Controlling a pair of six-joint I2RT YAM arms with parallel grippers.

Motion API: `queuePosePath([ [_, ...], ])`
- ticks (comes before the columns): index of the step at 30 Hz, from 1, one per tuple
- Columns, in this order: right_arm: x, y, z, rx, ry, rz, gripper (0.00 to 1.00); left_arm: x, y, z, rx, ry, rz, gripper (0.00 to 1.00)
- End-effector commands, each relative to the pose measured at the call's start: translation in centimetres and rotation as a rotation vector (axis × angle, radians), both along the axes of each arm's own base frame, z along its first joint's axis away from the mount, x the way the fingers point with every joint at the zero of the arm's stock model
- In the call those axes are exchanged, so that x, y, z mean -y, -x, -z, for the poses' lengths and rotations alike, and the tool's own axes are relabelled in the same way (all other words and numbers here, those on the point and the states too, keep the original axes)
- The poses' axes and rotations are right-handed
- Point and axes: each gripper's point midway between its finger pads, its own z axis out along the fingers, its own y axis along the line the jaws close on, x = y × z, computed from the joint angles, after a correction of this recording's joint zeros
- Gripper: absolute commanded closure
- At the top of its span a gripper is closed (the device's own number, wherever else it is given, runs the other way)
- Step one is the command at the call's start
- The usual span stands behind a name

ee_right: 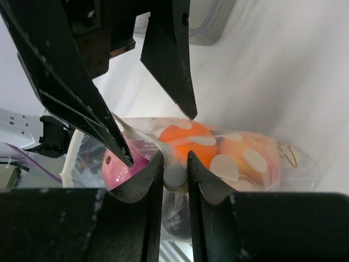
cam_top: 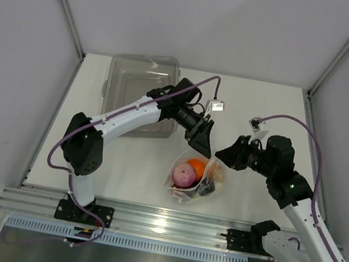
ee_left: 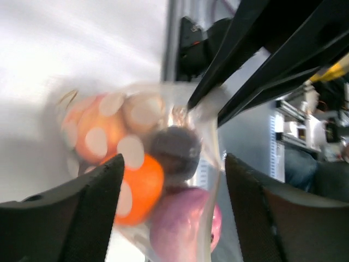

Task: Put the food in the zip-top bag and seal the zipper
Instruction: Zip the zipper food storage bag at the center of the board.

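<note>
- I am seeing the zip-top bag (cam_top: pixel 179 191) lying by the middle of the tabletop's (cam_top: pixel 122 169) near edge, holding the orange (cam_top: pixel 197 168), peach (cam_top: pixel 215 171), pink bulb (cam_top: pixel 184 174) and grape bunch (cam_top: pixel 206 189).
- My right hand (ee_right: pixel 174 164) is pinching the bag's plastic, fingers nearly together.
- My left hand (ee_left: pixel 173 164) is hanging close over the bag, fingers wide apart.
- The bin (cam_top: pixel 142 92) is sitting toward the far left corner.

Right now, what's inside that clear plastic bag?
The bag holds an orange, a peach, a pink bulb and a dark grape bunch. Anything beneath them is hidden, and the right claw covers part.
</note>
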Motion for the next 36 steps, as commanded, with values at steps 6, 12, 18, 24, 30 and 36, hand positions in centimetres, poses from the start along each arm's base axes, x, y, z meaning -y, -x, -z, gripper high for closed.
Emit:
queuePosePath([
  [6,0.3,-0.2,-3.6,-0.124,-0.038,0.093,1.00,-0.9,0.0,-3.7,0.459,0.072,-0.222,0.09],
  [12,-0.3,-0.3,-4.2,-0.218,-0.091,0.124,1.00,-1.1,1.7,-3.9,0.486,0.127,-0.230,0.05],
  [18,-0.7,-0.1,-3.8,-0.285,-0.123,0.132,1.00,-0.4,1.7,-2.2,0.519,0.039,-0.253,0.00],
  [24,-0.8,0.1,-3.9,-0.325,-0.154,0.150,1.00,0.3,1.2,-0.4,0.545,-0.003,-0.275,0.02],
  [30,-0.6,-0.2,-3.5,-0.365,-0.174,0.195,1.00,0.2,2.3,1.3,0.522,-0.015,-0.254,0.17],
  [36,-0.7,-0.5,-4.1,-0.342,-0.190,0.177,0.70,0.1,3.2,3.1,0.464,-0.047,-0.222,0.80],
])
